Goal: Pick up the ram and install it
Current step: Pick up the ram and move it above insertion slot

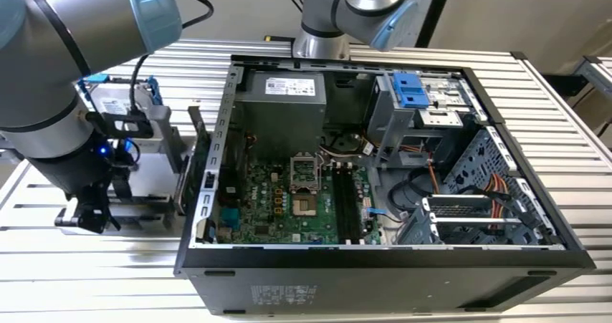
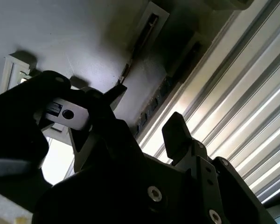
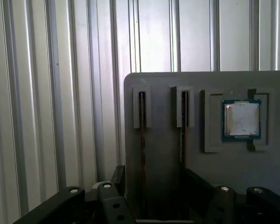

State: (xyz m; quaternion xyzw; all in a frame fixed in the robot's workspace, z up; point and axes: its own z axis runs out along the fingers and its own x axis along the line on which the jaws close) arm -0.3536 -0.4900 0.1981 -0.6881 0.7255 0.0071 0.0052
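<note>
The ram [image 3: 181,140], a long, very thin circuit-board stick showing a bluish-green edge, is standing on edge in a narrow slot of a flat grey plastic holder [image 3: 161,116] in the first wrist view. Its long axis is running straight from the slot's raised end toward the black two-fingered gripper [image 3: 158,196]. A second thin stick [image 3: 142,140] (its edge is looking brownish) is lying parallel in the neighbouring slot. A small square silver processor chip [image 3: 241,119] is sitting in a pocket on the ram's other side.

The gripper is hovering at the holder's end with its fingers [image 2: 176,133] spread apart, pinching nothing. The holder's rounded edge is lying just past the slots, and the ribbed aluminium table [image 3: 46,93] is running open beyond and beside it.

In the exterior view the gripper [image 1: 91,215] is hanging low at the exterior view's left of the open black computer case [image 1: 383,283]. The long black motherboard slots [image 1: 346,201] are lying well apart from it, inside the case.
</note>
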